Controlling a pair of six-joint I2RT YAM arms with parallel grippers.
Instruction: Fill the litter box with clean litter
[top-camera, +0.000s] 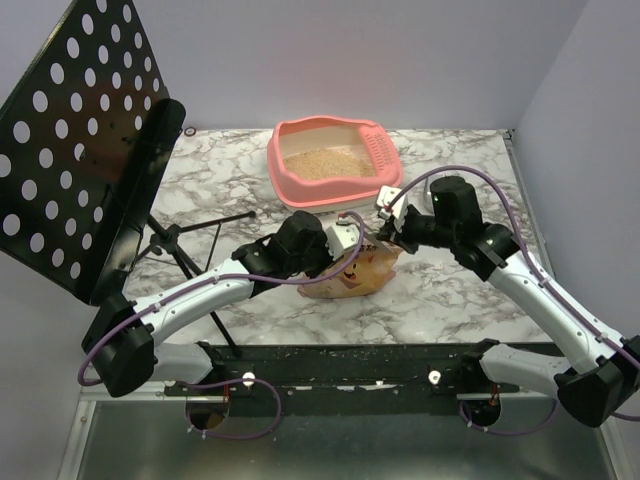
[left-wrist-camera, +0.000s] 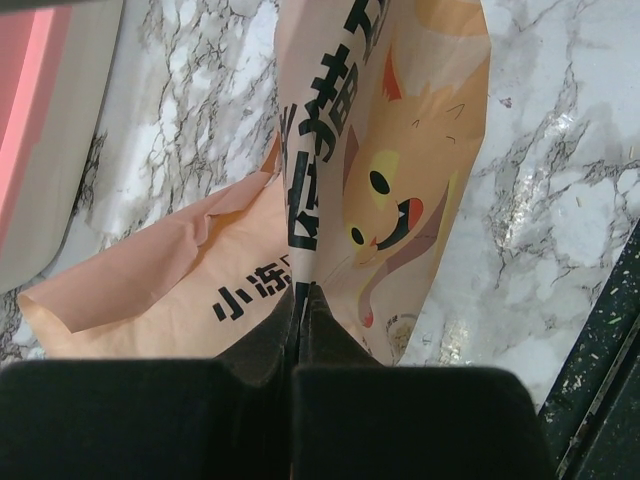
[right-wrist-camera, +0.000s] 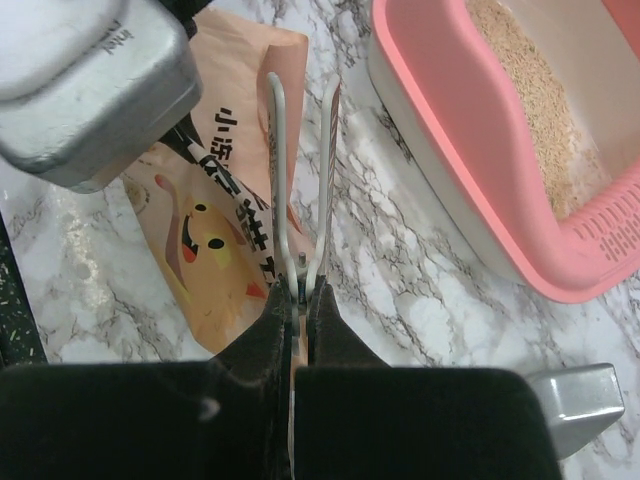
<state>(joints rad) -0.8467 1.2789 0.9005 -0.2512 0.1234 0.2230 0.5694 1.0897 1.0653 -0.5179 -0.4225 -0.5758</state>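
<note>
Pinching with left gripper (left-wrist-camera: 300, 300) a fold of the bag (left-wrist-camera: 380, 170), low centre of its view. Clamping with right gripper (right-wrist-camera: 303, 295) a metal handle (right-wrist-camera: 281, 180), mid-frame, above the bag. Upper centre of the top view: box (top-camera: 300, 188) on table (top-camera: 460, 290), apart from both grippers, litter (top-camera: 318, 160) across its floor.

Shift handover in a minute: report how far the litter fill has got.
Done: a shallow layer of litter lies in the box. In hand: the left gripper is shut on the bag; the right gripper pinches a thin metal tool. Left: probably more pouring and levelling; how much the bag holds cannot be seen.
</note>
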